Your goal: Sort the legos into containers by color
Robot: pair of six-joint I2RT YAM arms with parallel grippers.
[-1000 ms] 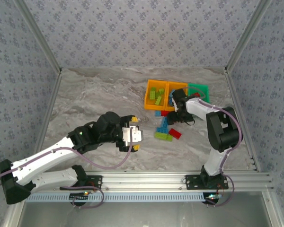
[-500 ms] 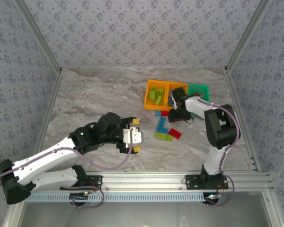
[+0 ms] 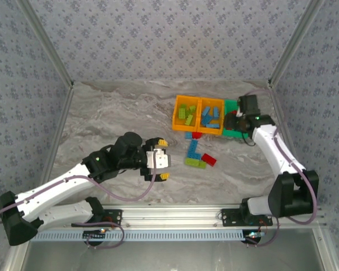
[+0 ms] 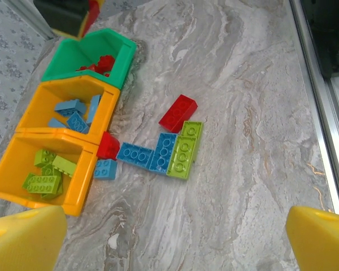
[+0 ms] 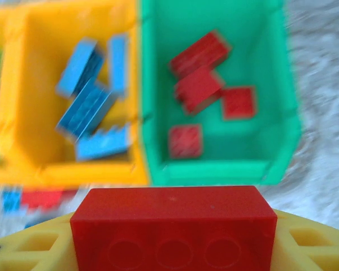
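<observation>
Carrying a red brick pinched in its fingers, the right gripper hangs by the green bin. Orange bins part-filled, several loose bricks wait on the table; left gripper gapes, empty.

bins in row, loose legos before

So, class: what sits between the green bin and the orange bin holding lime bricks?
Another orange bin, holding light blue bricks, stands in the row between them, seen clearly in the left wrist view.
</observation>
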